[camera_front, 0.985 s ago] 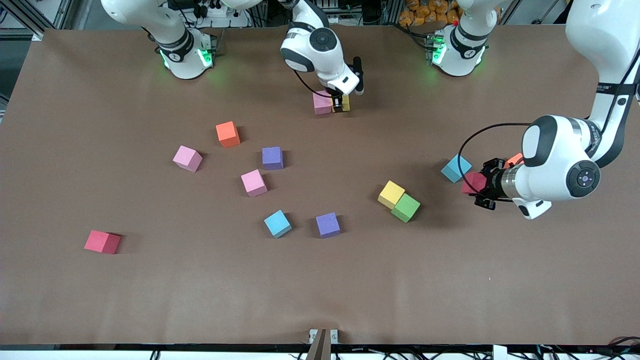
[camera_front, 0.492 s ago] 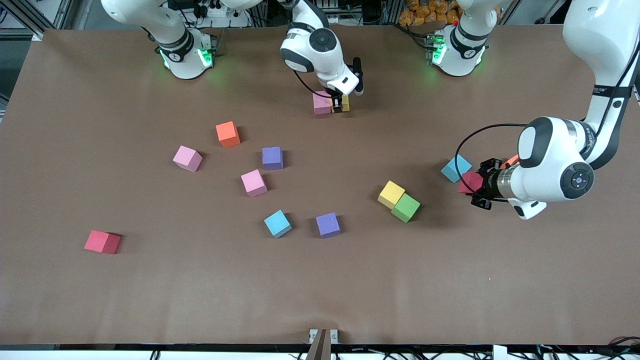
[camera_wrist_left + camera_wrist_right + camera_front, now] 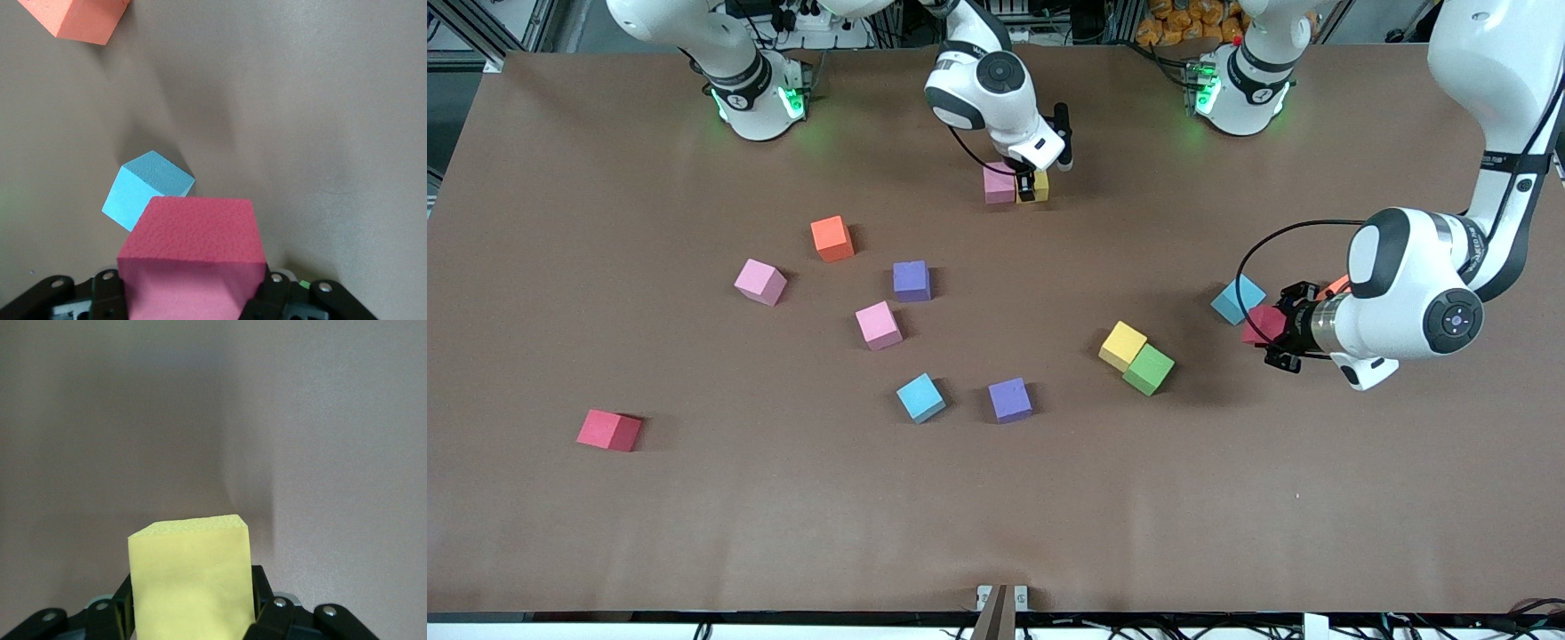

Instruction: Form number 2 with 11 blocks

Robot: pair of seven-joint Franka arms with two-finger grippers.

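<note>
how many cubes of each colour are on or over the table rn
pink: 3
yellow: 2
red: 2
purple: 2
light blue: 2
orange: 2
green: 1
total: 14 cubes

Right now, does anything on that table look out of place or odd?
Nothing is spilled or damaged. The blocks lie scattered at odd angles; a pink block and a yellow block sit side by side, under the right gripper. The left gripper holds a red block above the table.
</note>
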